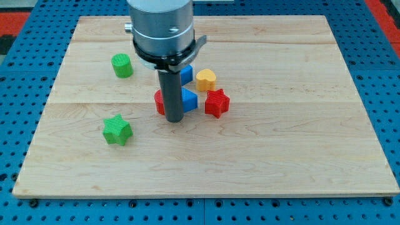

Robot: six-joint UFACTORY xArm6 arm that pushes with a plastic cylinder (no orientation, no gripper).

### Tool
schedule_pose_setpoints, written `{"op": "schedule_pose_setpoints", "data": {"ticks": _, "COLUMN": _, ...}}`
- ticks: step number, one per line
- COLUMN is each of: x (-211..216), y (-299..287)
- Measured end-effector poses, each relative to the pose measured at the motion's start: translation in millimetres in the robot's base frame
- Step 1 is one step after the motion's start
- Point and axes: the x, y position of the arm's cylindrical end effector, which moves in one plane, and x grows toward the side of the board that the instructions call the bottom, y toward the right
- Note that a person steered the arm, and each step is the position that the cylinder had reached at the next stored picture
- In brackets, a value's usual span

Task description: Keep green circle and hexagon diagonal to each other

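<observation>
Standing upright, my tip point(174, 119) beside red block point(160, 103)

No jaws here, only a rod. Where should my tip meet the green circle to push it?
Probably its round side wall, from the view's right: the green circle stands upright, and my tip is lower right by the red circle. Aim through centre.

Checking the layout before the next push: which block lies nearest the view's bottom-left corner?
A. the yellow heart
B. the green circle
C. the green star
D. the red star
C: the green star lies lowest and farthest left, below the green circle and left of my tip.
</observation>
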Motion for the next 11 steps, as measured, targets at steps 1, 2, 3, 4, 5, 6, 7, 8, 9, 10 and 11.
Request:
{"op": "schedule_pose_setpoints", "data": {"ticks": 1, "x": 1.4, "y": -24.8}}
{"op": "schedule_pose_setpoints", "data": {"ticks": 2, "x": -25.3, "y": -36.4}}
{"op": "schedule_pose_setpoints", "data": {"ticks": 3, "x": -1.6, "y": -51.9}}
{"op": "schedule_pose_setpoints", "data": {"ticks": 4, "x": -26.1, "y": -72.5}}
{"op": "schedule_pose_setpoints", "data": {"ticks": 5, "x": -38.8, "y": -147.8}}
{"op": "schedule_pose_setpoints", "data": {"ticks": 6, "x": -95.6, "y": -155.3}}
{"op": "schedule_pose_setpoints", "data": {"ticks": 7, "x": -133.7, "y": -101.3}}
{"op": "schedule_pose_setpoints", "data": {"ticks": 8, "x": -168.6, "y": -33.7}}
{"op": "schedule_pose_setpoints", "data": {"ticks": 9, "x": -162.5, "y": -5.0}}
{"op": "schedule_pose_setpoints", "data": {"ticks": 10, "x": -153.6, "y": 17.0}}
{"op": "schedule_pose_setpoints", "data": {"ticks": 11, "x": -130.3, "y": -8.1}}
